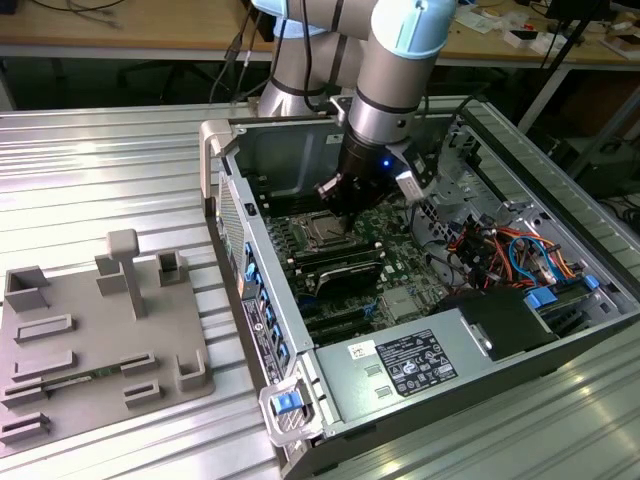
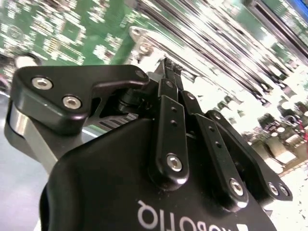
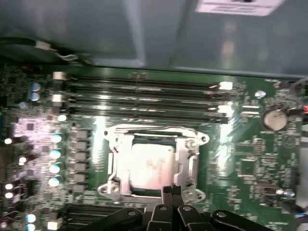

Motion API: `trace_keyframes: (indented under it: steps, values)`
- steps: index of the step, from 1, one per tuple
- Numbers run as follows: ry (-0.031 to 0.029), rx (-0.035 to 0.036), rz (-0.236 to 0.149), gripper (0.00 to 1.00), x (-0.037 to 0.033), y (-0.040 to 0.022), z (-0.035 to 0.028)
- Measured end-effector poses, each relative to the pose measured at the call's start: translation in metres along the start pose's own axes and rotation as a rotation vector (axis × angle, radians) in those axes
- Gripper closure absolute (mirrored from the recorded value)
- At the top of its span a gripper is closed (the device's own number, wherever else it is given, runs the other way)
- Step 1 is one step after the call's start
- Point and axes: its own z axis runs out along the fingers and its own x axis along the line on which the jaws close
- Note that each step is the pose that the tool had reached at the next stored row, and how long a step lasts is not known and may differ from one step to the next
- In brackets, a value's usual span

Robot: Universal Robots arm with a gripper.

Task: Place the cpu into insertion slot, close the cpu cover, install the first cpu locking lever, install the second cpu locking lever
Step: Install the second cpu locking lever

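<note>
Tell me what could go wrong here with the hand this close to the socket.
The hand is shut, its tips at the edge of the cpu cover, which lies down over the cpu. A sideways slip could scrape the green board beside the socket. Pressing down hard might bend the thin frame.

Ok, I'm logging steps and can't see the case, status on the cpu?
Hand shut, tips at the socket's edge. Cpu seated in insertion slot, cpu cover down around it. Nothing in the way.
</note>
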Motion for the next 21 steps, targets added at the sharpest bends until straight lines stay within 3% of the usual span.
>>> trace_keyframes:
  steps: [2,8,12,14,18,21]
  values:
    - [0.0,-0.0001,0.0,0.89,-0.0042,-0.0009,0.0002]
    - [0.0,0.0002,0.0,0.89,-0.003,-0.0131,0.0008]
    - [0.0,0.0002,0.0,0.89,0.0096,-0.0123,0.0035]
    - [0.0003,0.0003,0.0,0.89,0.0116,-0.0124,0.0035]
    - [0.0002,0.0001,0.0,0.89,0.0038,-0.0132,0.0026]
    - [0.0004,0.0003,0.0,0.89,0.0029,-0.0163,0.0027]
